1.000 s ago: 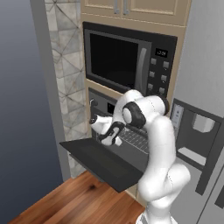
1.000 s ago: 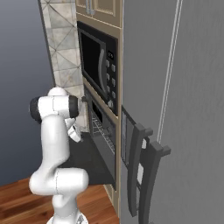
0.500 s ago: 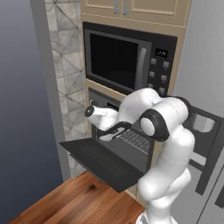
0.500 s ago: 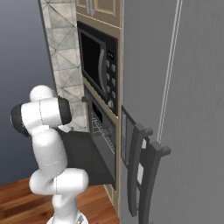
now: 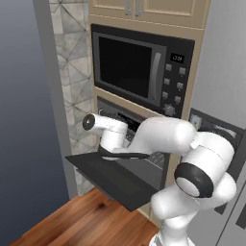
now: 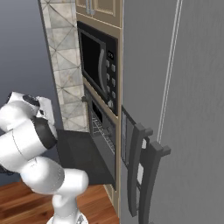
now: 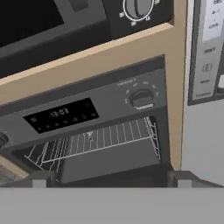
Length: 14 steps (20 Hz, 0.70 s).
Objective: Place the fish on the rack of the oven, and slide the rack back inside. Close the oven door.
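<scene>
Two-finger gripper (image 7: 109, 177) spread wide and empty before the silver wire rack (image 7: 94, 142), so best get under the black drop-down oven door (image 5: 113, 178) and lift evenly.

A home kitchen, rendered rather than filmed. A black microwave (image 5: 139, 69) with a button column sits built into beige cabinetry (image 5: 144, 8), and below it a wall oven (image 7: 100, 127) shows a knob, a small display and a wire rack (image 7: 94, 142). A tall grey fridge (image 6: 175, 109) with curved handles stands beside them. Patterned stone tiles (image 5: 72, 72) cover what looks like a wall, above a wood-plank floor (image 5: 81, 223).
</scene>
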{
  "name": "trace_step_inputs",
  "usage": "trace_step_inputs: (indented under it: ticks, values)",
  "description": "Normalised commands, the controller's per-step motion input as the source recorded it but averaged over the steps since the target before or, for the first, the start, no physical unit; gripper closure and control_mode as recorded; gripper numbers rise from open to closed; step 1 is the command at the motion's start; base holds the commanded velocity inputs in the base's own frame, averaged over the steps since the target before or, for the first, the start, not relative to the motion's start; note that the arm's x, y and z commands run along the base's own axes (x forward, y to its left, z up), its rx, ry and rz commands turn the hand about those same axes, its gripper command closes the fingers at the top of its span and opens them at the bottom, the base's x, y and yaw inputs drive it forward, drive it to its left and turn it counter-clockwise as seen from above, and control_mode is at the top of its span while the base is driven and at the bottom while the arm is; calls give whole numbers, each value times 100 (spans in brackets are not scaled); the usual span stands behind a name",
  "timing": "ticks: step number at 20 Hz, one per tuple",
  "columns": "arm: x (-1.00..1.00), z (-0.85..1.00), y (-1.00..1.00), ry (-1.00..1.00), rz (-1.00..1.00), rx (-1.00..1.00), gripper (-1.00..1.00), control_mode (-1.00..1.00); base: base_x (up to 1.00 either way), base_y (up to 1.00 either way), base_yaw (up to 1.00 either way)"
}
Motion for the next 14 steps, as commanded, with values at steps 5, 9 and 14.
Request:
trace_step_inputs:
  ticks: [5, 9, 14]
  values:
    - [-56, 100, 15, -12, 0, 0, -100, -100, 0, 0, 0]
    - [-18, 100, 2, 0, 8, 0, -100, -100, 0, 0, 0]
    - [-36, 38, 47, 10, 17, 0, -100, -100, 0, 0, 0]
